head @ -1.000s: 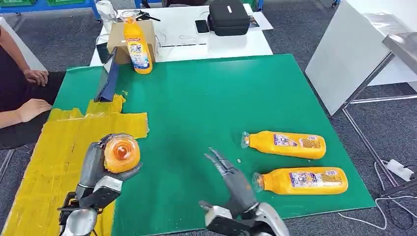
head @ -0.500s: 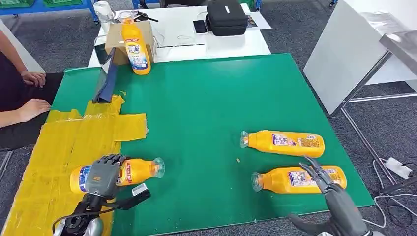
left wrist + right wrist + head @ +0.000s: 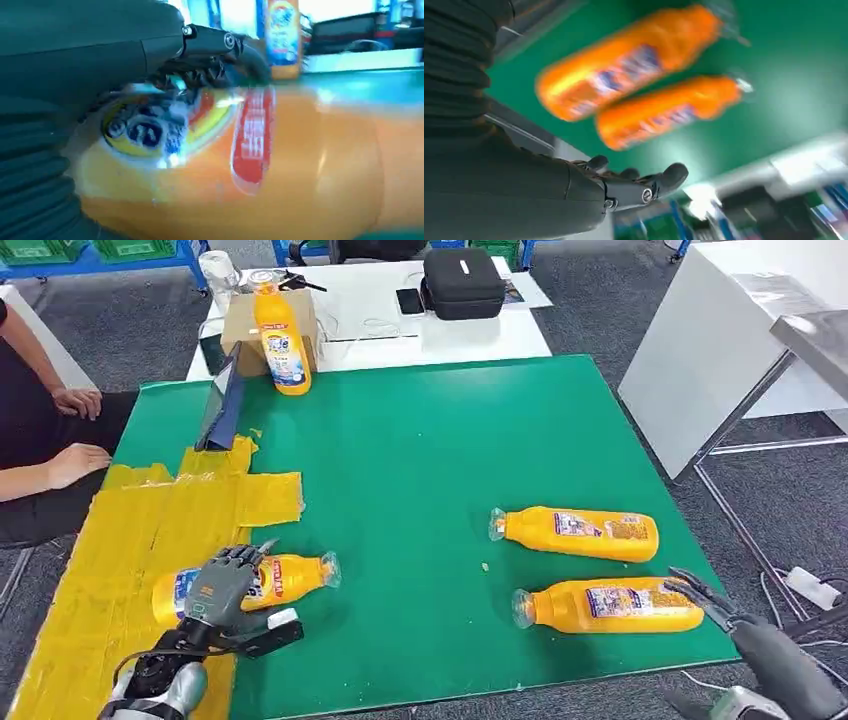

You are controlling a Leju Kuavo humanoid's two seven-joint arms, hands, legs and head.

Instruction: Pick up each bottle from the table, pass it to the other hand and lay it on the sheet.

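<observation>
So far one bottle [image 3: 245,585] lies on the yellow sheet [image 3: 120,530] at lower left under the left hand [image 3: 225,585], while two bottles [image 3: 575,533] wait lower right beside the empty, spread right hand [image 3: 745,630].

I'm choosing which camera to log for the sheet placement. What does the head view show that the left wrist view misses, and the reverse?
Head view alone: the whole green table, the yellow sheet, two bottles lying on the green, the farther one and the nearer one, the right robot hand open beside the nearer one, and a person's hand at the table's edge.

Left wrist view alone: a blurred close-up of the label on the bottle under the left robot hand.

Both: that bottle, the left robot hand resting on it, and the upright bottle behind.
</observation>
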